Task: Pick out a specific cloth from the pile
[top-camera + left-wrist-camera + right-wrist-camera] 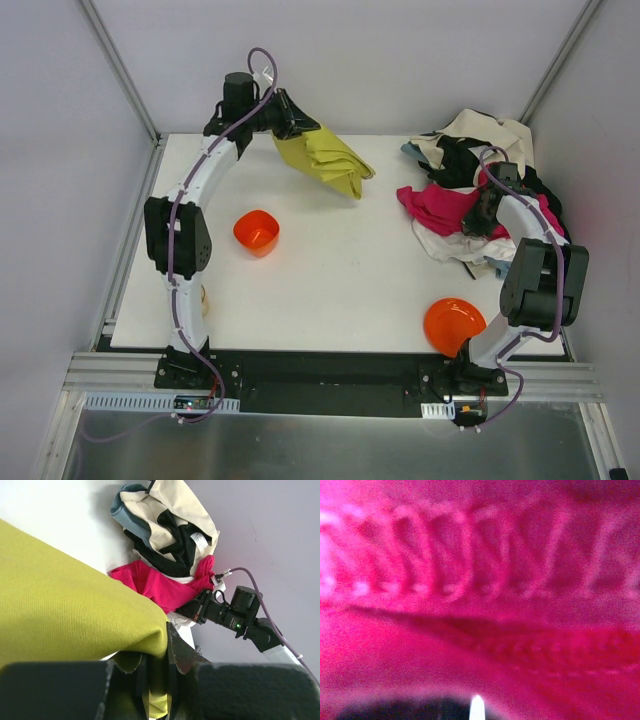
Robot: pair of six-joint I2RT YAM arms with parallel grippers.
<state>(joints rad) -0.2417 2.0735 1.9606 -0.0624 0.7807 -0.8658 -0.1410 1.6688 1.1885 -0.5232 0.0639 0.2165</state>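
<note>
The yellow-green cloth (325,160) hangs from my left gripper (290,118) at the back of the table, its lower end near the surface. In the left wrist view the jaws are shut on a fold of the cloth (75,615), at the gripper (159,672). The pile (480,185) of cream, black, magenta and white garments lies at the back right; it also shows in the left wrist view (170,540). My right gripper (487,212) is pressed into the pile's magenta cloth (440,205). The right wrist view is filled with blurred magenta fabric (480,590); its fingers are hidden.
A small orange cup (257,232) stands left of centre. An orange plate (452,325) lies at the front right by the right arm's base. Grey walls and frame posts surround the white table (340,290).
</note>
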